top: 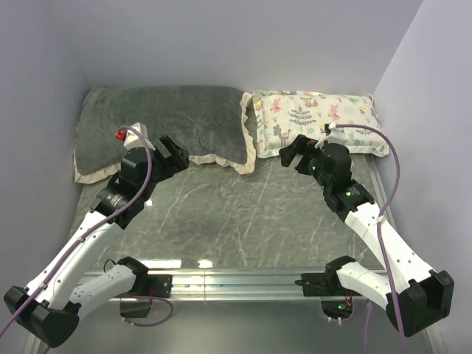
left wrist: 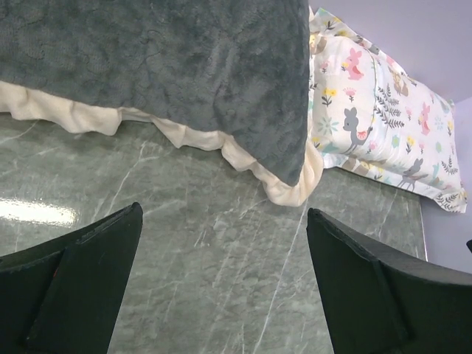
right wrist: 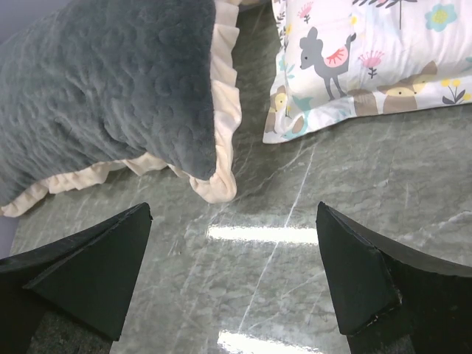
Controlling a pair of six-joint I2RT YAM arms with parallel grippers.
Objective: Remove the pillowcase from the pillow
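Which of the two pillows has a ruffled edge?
The big dark grey plush pillowcase on the left; the smaller animal-print pillow to its right has only a flat printed border.

I count one grey frilled pillowcase [top: 166, 125] at 11 o'clock, one animal-print pillow [top: 324, 118] at 1 o'clock, one marble table [top: 236, 221]. Two grippers are mine: left gripper [top: 172, 153], right gripper [top: 293, 153].
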